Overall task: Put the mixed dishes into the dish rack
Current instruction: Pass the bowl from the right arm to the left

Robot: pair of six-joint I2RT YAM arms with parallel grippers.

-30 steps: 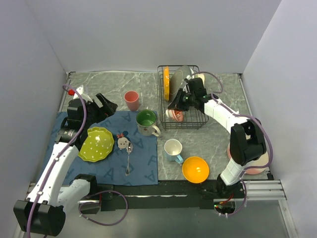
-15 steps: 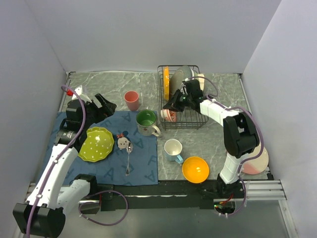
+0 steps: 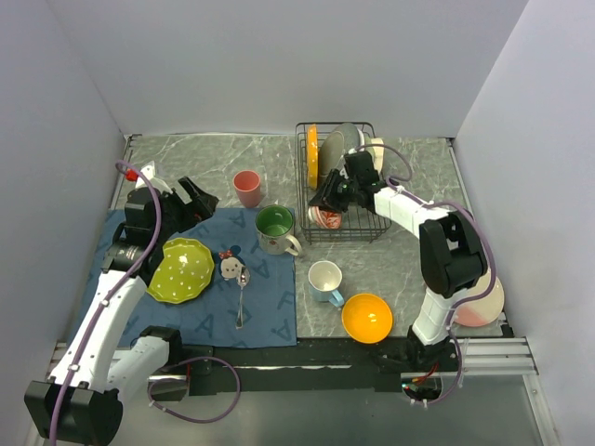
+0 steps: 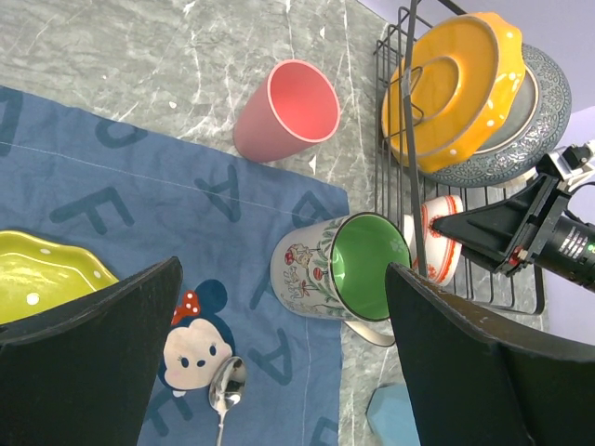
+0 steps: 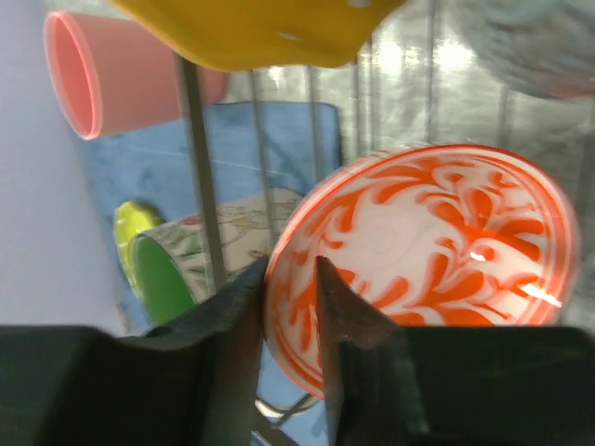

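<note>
Overhead view looks down from behind; both wrist views closely share the dish rack (image 3: 367,226).

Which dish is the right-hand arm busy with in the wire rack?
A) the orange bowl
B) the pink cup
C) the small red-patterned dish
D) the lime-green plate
C: the right fingers straddle the rim of the small red-patterned dish, inside the dish rack.

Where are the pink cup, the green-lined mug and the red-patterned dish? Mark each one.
pink cup (image 4: 302,100), left wrist view, inside its open mouth
green-lined mug (image 4: 367,265), left wrist view, green inner wall
red-patterned dish (image 5: 428,251), right wrist view, patterned face
</note>
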